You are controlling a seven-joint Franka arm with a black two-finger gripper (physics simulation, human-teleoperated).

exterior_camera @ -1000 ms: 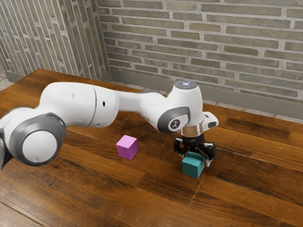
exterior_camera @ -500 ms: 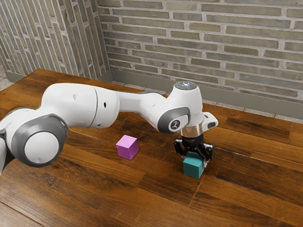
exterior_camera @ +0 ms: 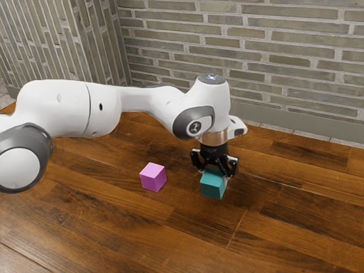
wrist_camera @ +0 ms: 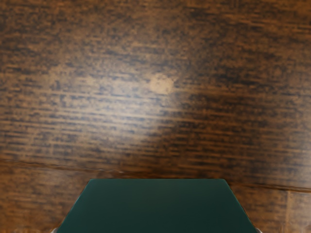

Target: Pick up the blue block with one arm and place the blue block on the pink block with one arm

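Nearest to me, at the bottom of the frame, was the dark brown wooden plank table (exterior_camera: 114, 239), bare in the foreground. A little further in, left of the centre, a small cube-shaped pink block (exterior_camera: 153, 177) stood alone on the boards with its top face free.

To the right of it, at about the same depth and well apart from it, was the cube-shaped blue block (exterior_camera: 214, 185), rather teal in tone. The black two-finger gripper (exterior_camera: 214, 172) stood directly over it, pointing straight down, with one finger on each of two opposite sides near the top. So the gripper was closed around the blue block and carrying it. I judged that the block hung a little above the table, though the gap was hard to see. In the wrist view, the blue block (wrist_camera: 155, 206) sat just under the hand with only wood grain beyond it.

The coming move turned on one relation: the pink block lay toward the exterior view's left of the gripper, at nearly the same depth. As both are cubes, no long axis mattered. The carry would need more height first, I think, and then a sideways travel.

Behind, the white jointed arm (exterior_camera: 114, 108) came in from the left, and farthest stood the grey brick wall (exterior_camera: 256, 51).
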